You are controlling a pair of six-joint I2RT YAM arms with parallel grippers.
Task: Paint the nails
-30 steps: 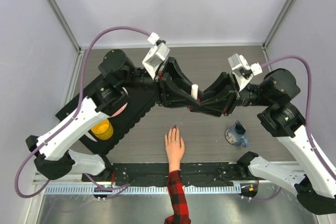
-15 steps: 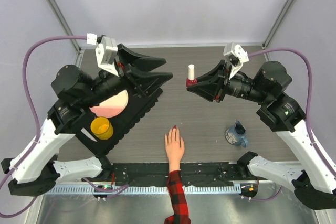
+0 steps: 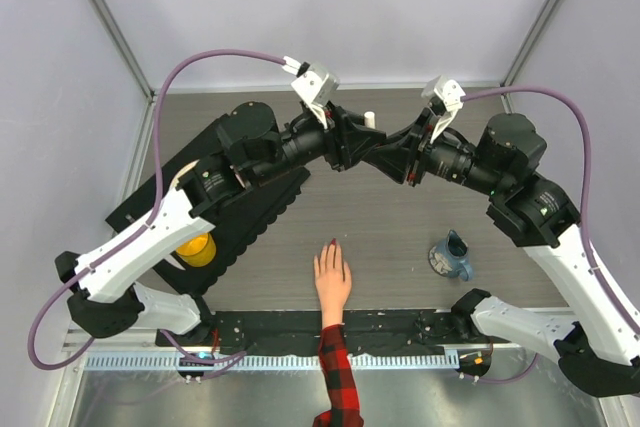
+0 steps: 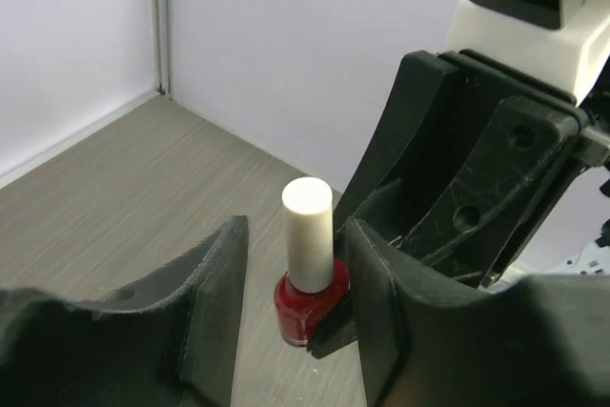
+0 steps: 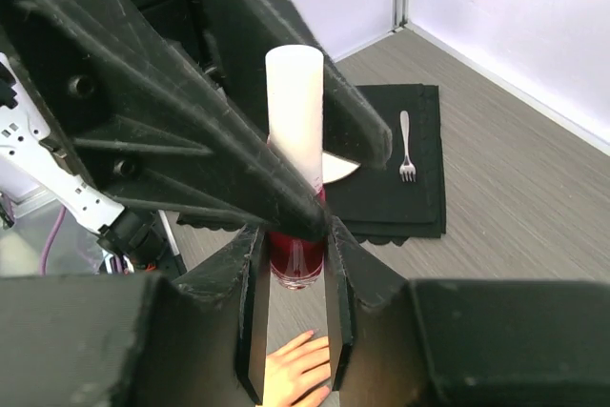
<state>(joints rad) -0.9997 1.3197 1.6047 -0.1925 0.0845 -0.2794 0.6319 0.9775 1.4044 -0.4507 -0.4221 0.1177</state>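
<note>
Right claw (image 5: 291, 235) clamped on the red body of the polish bottle (image 4: 307, 304), holding it upright above the table (image 3: 390, 247). Left claw (image 4: 294, 235) open astride the bottle's white cap (image 4: 307, 221), not pinching it. The nails (image 3: 331, 244) tip the hand (image 3: 331, 277) lying flat on the table, nearer the arm bases than the bottle

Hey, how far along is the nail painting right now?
Done: one of the nails on the plaid-sleeved hand looks red from above; the others are too small to judge. In hand: the right hand grips the polish bottle by its red glass, and the left hand is open around its white cap. Left: the cap is still on, so uncapping and brushing remain.
</note>
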